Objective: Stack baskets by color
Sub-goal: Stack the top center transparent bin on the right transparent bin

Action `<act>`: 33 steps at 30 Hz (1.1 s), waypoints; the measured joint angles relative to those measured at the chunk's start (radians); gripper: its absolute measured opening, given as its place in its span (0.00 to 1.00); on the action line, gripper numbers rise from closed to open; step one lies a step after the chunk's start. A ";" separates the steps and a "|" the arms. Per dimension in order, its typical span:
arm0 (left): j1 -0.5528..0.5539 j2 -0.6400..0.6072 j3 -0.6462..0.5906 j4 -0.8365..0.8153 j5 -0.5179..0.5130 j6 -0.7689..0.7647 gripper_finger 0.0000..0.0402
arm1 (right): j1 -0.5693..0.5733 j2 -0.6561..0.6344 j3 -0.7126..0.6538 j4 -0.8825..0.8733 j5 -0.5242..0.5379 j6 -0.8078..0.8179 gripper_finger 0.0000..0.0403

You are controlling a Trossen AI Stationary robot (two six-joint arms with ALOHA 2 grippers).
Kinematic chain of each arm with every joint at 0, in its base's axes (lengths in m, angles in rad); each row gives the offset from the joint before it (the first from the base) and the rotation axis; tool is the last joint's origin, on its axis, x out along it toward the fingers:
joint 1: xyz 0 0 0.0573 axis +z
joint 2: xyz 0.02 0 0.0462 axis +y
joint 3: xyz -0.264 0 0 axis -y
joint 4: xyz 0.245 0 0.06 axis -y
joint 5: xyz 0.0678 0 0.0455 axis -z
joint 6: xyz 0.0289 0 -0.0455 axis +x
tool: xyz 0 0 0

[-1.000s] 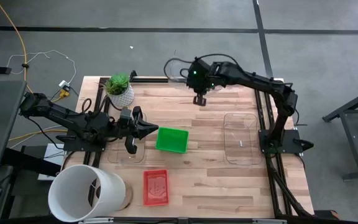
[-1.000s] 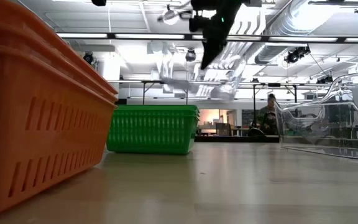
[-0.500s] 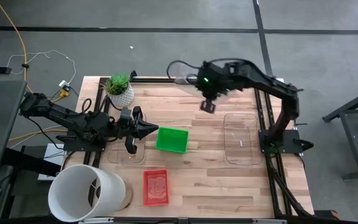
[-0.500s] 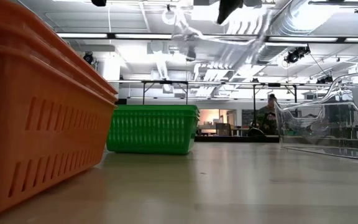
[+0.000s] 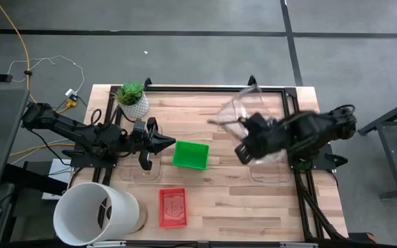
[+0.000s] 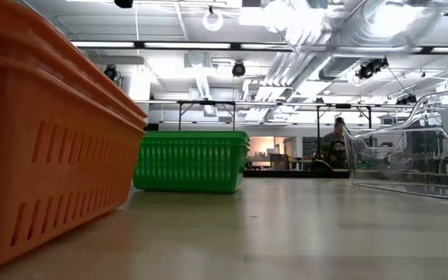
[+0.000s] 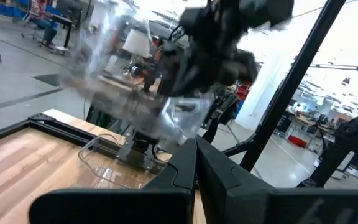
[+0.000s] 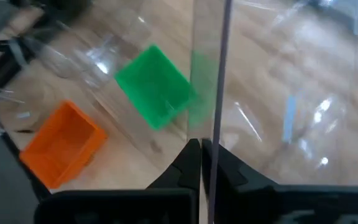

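My right gripper [image 5: 242, 151] is shut on a clear basket [image 5: 243, 110] held in the air over the table's right side. Below it a second clear basket [image 5: 268, 169] rests on the table. A third clear basket [image 5: 140, 171] sits at the left, beside the green basket [image 5: 190, 154]. The red basket [image 5: 173, 207] lies near the front edge. My left gripper [image 5: 163, 143] hangs shut with nothing in it above the left clear basket, pointing toward the green one. My right gripper pinches the clear basket's thin wall [image 8: 211, 93] between its two shut fingers [image 8: 188, 155], which slant downward. The basket is lifted clear of the table and tilted; in the left wrist view it hangs blurred [image 7: 135, 81] around the gripper.
A white bucket [image 5: 95, 213] stands upright at the front left corner. A small potted plant [image 5: 132, 98] stands at the far left. Bare wood shows in the table's middle and along the front right.
My right gripper has swung from the table's far middle toward the right and near side, rising and rolling as it went. It carried the clear basket, which has tipped and now hangs over the right clear basket.
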 joint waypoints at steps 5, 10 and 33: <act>0.000 0.000 0.000 -0.004 -0.001 0.047 0.00 | 0.059 -0.003 -0.197 -0.001 -0.029 0.258 0.00; 0.000 0.000 0.000 -0.013 -0.001 0.048 0.00 | 0.085 -0.040 -0.365 -0.007 -0.067 0.460 0.00; 0.000 0.000 0.000 -0.018 0.007 0.046 0.00 | -0.023 -0.056 -0.731 0.012 -0.232 0.703 0.00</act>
